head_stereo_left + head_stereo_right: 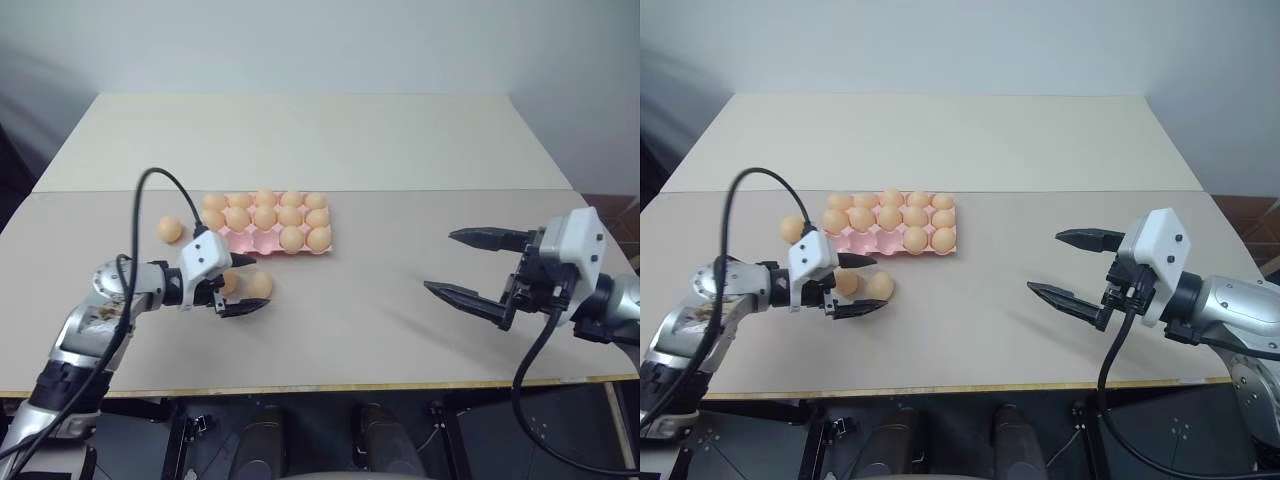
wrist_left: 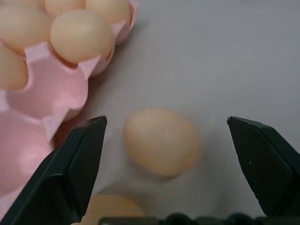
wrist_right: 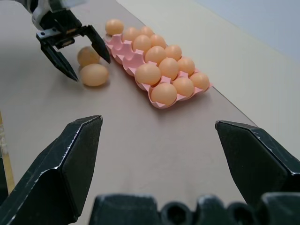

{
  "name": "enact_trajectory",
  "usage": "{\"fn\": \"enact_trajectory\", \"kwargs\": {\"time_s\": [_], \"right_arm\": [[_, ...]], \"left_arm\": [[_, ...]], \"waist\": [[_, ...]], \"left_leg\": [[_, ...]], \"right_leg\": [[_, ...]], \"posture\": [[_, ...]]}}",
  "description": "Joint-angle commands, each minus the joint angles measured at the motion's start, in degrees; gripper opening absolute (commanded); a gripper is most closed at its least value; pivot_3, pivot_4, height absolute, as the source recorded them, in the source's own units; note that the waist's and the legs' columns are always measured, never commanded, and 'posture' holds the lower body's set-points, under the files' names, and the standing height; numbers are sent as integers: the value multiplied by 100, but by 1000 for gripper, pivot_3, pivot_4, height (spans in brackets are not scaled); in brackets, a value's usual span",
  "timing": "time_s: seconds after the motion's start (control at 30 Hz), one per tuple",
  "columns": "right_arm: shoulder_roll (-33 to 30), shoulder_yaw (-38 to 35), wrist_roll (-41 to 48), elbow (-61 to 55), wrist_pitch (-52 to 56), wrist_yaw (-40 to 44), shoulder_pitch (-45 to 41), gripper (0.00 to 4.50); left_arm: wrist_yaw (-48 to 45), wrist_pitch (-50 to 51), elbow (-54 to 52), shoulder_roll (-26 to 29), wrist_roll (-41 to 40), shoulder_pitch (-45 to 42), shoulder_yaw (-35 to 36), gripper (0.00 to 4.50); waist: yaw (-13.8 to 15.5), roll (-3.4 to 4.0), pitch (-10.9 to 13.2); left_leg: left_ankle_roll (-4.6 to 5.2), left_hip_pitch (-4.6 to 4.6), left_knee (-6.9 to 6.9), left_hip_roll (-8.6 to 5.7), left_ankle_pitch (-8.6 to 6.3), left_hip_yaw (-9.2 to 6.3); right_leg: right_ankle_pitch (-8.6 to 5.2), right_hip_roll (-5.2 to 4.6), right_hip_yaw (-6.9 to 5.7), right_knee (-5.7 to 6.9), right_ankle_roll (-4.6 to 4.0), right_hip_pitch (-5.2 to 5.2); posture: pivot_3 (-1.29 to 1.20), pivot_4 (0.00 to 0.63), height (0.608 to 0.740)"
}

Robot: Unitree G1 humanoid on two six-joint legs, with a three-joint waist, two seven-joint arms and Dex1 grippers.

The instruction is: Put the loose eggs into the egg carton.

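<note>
A pale beige counter (image 1: 400, 150) made of two slabs meeting at a seam stands before a plain light wall, carrying the pink egg carton (image 1: 268, 240), mostly filled. Three loose eggs (image 1: 259, 285) lie just beside the carton's near-left side. The left gripper (image 1: 243, 283) hangs with jaws apart around one egg, not touching it, while the right gripper (image 1: 460, 265) hovers well apart, jaws wide.

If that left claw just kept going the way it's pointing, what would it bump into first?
Most likely the loose egg on the table, lying between the open fingers of the left gripper. The egg carton sits just off that line.
</note>
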Motion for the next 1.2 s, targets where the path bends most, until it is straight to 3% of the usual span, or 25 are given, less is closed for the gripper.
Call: {"fn": "enact_trajectory", "kwargs": {"time_s": [0.03, 0.1, 0.2, 0.37, 0.43, 0.73, 1.0, 1.2], "right_arm": [[25, -298, 157, -248, 15, -137, 77, 4500], [38, -328, 159, -286, 12, -180, 136, 4500], [46, -355, 176, -327, 17, -241, 177, 4500], [24, -388, 192, -327, 2, -285, 209, 4500], [21, -387, 200, -324, -6, -297, 212, 4500], [73, -222, 150, -245, -88, -344, 127, 4500], [141, -49, 54, -175, -122, -362, -71, 4500], [215, -128, 53, -306, -112, -474, 24, 4500]], "left_arm": [[61, -252, 211, -86, 265, -252, -105, 4483], [28, -304, 332, -185, 303, -357, -163, 4483], [-1, -368, 442, -299, 366, -459, -217, 3883], [-105, -417, 473, -336, 340, -482, -187, 2444], [-155, -380, 428, -319, 239, -467, -90, 2136], [-231, 65, 309, -470, -849, -851, 806, 2069], [561, -401, 1461, -1024, 58, -1709, 392, 2069], [634, -374, 1912, -1088, 541, -1986, 43, 2069]], "waist": [[2, 0, 0], [3, 0, 0], [3, -1, 0], [-7, -1, -1], [-3, -1, -1], [2, -1, 0], [7, -4, -3], [-5, -5, -3]], "left_leg": [[0, -1, -1, 0, 0, 0], [0, -4, 0, -1, 0, 0], [0, -4, 0, -1, 0, 0], [0, -1, 0, 0, 0, -1], [0, -1, 0, 0, 0, -1], [0, -2, 3, 1, 0, -2], [2, -2, 4, -5, 0, -7], [3, -2, 5, -5, -1, -6]], "right_leg": [[0, 0, 0, -2, 0, 0], [0, -1, 0, -3, 1, -1], [1, -1, 0, -3, 1, 0], [1, -1, 0, 1, 1, 0], [1, -1, 0, 1, 1, 0], [1, -1, 0, 3, 1, 0], [3, -1, -3, -6, 4, 10], [4, -1, -3, -2, 5, 7]], "posture": [[0, 150, 740], [0, 150, 740], [0, 150, 740], [0, 150, 740], [0, 150, 740], [0, 150, 740], [0, 150, 740], [0, 150, 740]]}}
